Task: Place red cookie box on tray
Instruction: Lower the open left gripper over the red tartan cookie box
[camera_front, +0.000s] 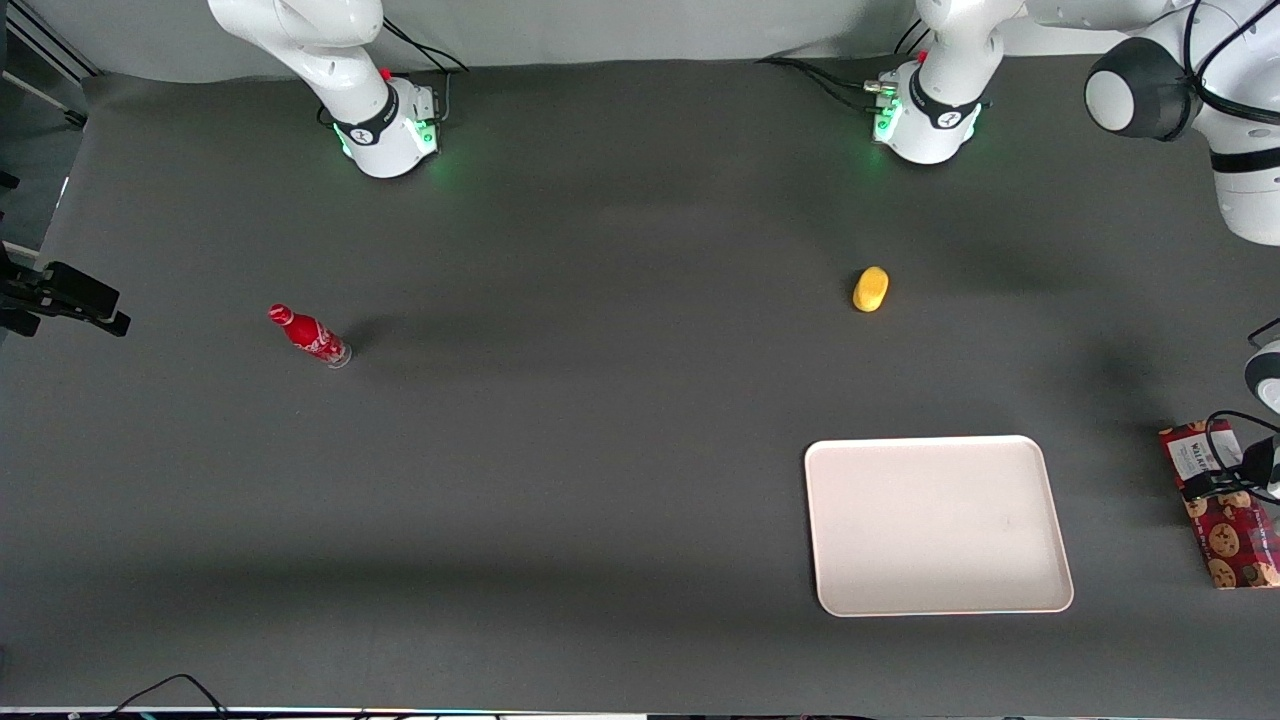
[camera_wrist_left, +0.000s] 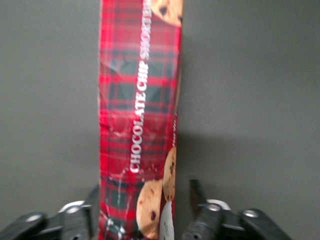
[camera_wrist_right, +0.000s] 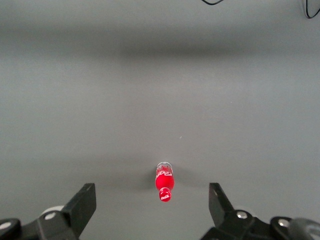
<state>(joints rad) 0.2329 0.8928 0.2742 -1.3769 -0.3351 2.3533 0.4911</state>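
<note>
The red cookie box (camera_front: 1235, 540) stands on its long narrow side on the dark table at the working arm's end, its white label end farther from the front camera. The cream-white tray (camera_front: 930, 520) lies beside it, toward the parked arm's end, with a gap of table between them. My left gripper (camera_front: 1225, 478) is down over the box near its label end. In the left wrist view the box (camera_wrist_left: 137, 100) runs lengthwise between the fingers of the gripper (camera_wrist_left: 145, 192). The gripper is open and straddles the box. One finger (camera_wrist_left: 93, 200) is at the box's edge and the other finger (camera_wrist_left: 198, 195) stands a little off it.
A yellow oval object (camera_front: 871, 289) lies farther from the front camera than the tray. A small red bottle (camera_front: 308, 336) lies toward the parked arm's end, also shown in the right wrist view (camera_wrist_right: 164, 182). The box is close to the picture's edge.
</note>
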